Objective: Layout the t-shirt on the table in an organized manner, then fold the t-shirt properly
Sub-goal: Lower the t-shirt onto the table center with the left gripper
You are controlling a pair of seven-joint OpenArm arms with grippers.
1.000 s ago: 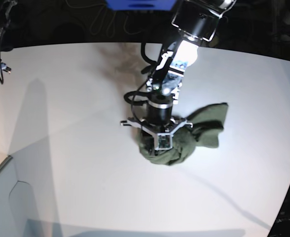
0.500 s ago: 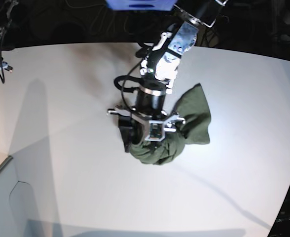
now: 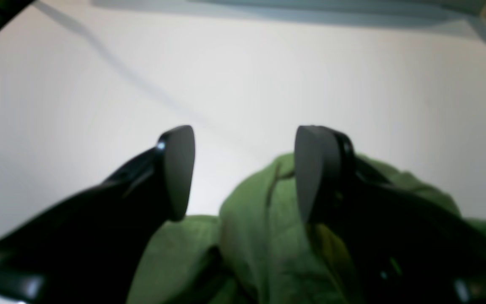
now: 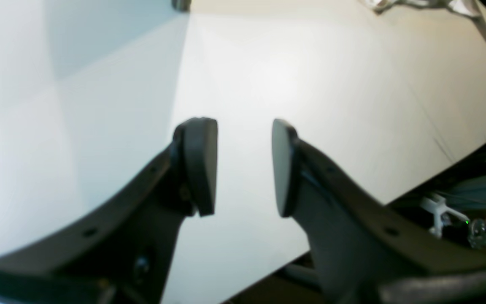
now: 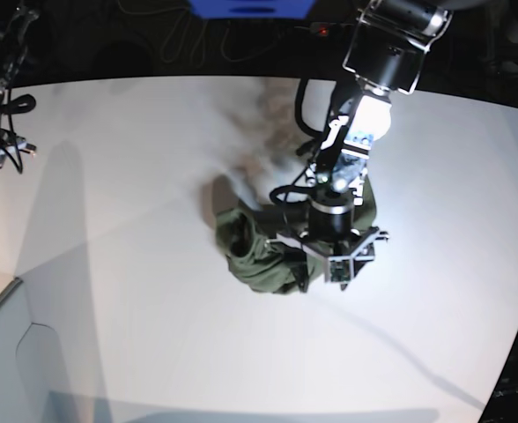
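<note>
Spread fingers (image 3: 177, 173) of the left arm straddle the rumpled olive t-shirt (image 3: 264, 236).

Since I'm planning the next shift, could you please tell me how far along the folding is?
Nothing looks finished: the t-shirt lies bunched. The left gripper is open over it; the right gripper is open, away. Laying out and folding remain.

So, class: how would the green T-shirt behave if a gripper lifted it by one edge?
The T-shirt would probably sag limply, since it lies in soft, rounded folds. Its bunched layers may unfold unevenly. It looks unlikely to roll, being slumped on the table.
</note>
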